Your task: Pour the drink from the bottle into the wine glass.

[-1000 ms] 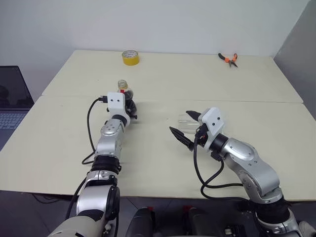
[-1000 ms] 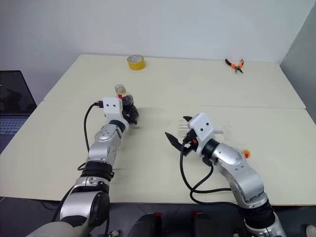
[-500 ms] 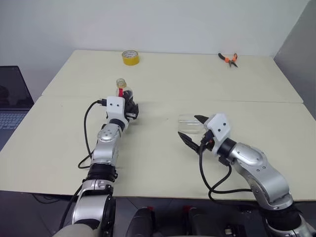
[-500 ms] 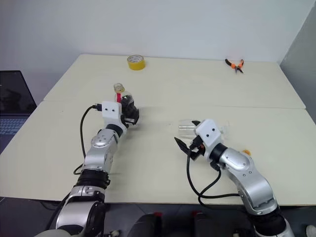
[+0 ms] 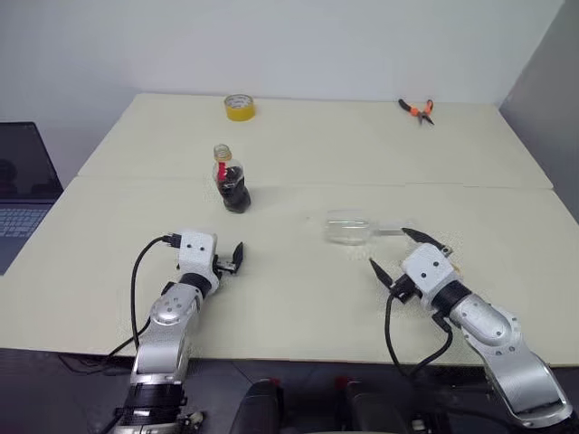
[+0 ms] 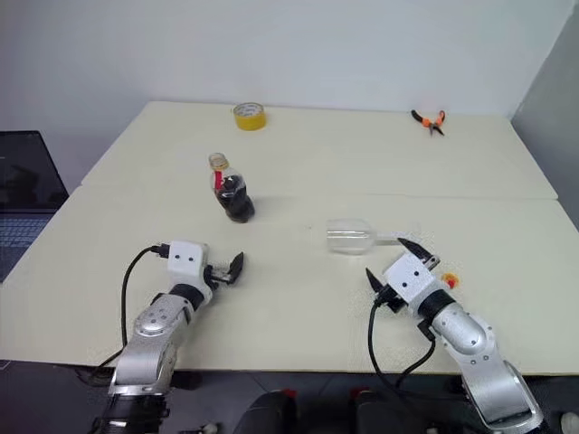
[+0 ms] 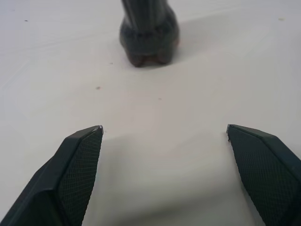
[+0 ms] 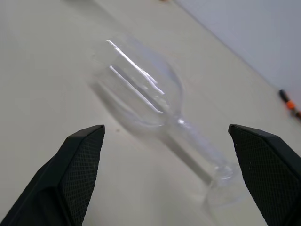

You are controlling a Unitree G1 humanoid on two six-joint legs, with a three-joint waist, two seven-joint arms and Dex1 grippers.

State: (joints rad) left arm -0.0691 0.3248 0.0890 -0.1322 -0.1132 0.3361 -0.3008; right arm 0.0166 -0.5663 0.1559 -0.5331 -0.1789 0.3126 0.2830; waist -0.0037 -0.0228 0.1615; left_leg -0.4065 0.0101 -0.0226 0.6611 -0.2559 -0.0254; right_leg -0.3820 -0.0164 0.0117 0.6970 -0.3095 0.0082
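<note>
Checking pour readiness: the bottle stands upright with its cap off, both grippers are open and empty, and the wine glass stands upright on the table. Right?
Not quite. The wine glass lies on its side on the table, as the right wrist view shows clearly. The bottle does stand upright and uncapped, and the left gripper and right gripper are open and empty.

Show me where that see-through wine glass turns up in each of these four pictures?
Left eye view: the wine glass lies on its side, right of centre.
Right eye view: it lies just right of centre.
Left wrist view: the glass is not in this picture.
Right wrist view: it lies across the middle, bowl and stem clear.
Shared landmark: the bottle stands upright to the glass's left in both eye views.
</note>
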